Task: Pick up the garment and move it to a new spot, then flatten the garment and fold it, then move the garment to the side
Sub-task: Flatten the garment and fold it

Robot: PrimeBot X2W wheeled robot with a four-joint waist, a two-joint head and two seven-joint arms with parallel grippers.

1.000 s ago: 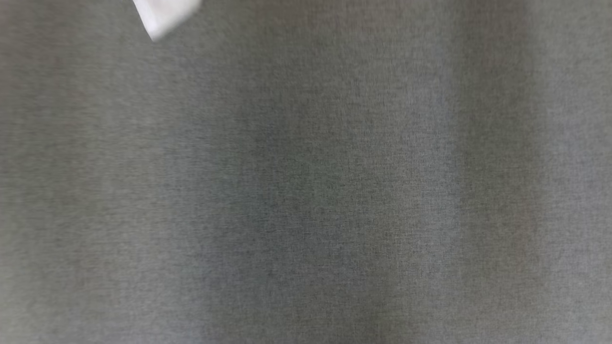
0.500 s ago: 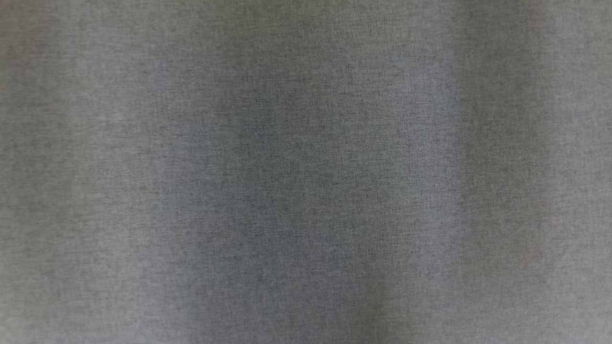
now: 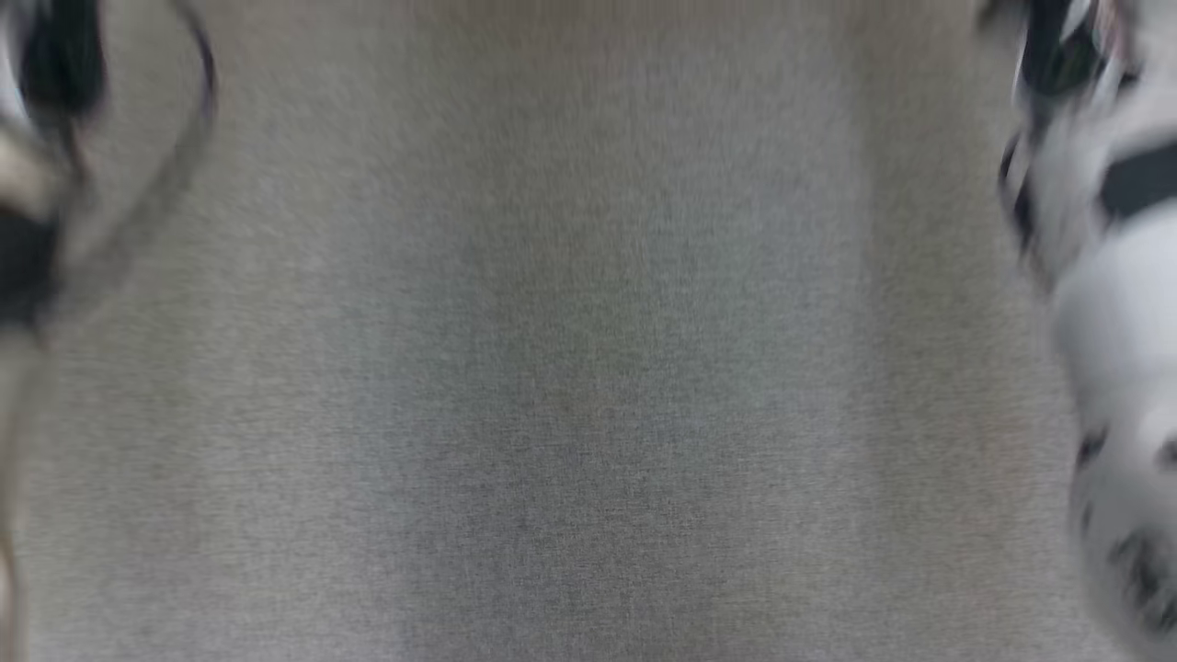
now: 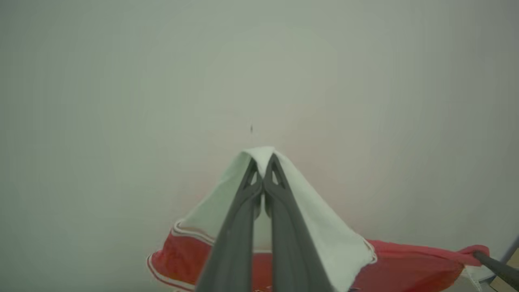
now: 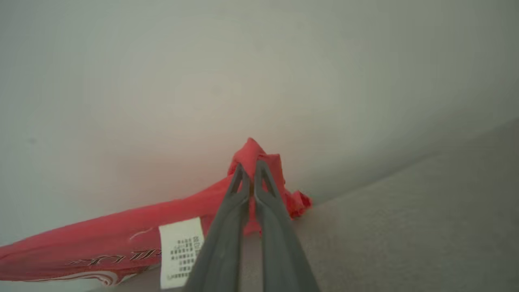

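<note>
Left gripper (image 4: 263, 178): fingers pinched tight on a white corner of the garment (image 4: 320, 239), with cloth peaking over the tips. From there the garment, a white panel then red with white trim, runs across to the far end, where a dark finger clamps its red tip low in the left wrist view.

Right gripper (image 5: 248, 178): clenched on a bunched red corner. The red cloth stretches away from it toward the other arm, with a white label (image 5: 180, 251) hanging on it. The grey surface (image 5: 405, 227) lies below. Can't tell if the lower hem touches it.

The head view is motion-blurred. The left arm (image 3: 32, 230) is at the left edge, bare grey surface is in the middle, and the right arm (image 3: 1113, 322) is at the right edge.

Progress (my read):
- Pickup is done. Both corners are gripped and the garment is taut between the arms, up off or barely on the surface.
- The step in hand looks like the carry to the new spot, or the spread before laying down.
- Not set down yet.
- Left to do: lay it out, flatten, fold, push to the side. That is most of the task.

Watch: the pinches are small, the right one on a wad, so a corner could slip under tension.
</note>
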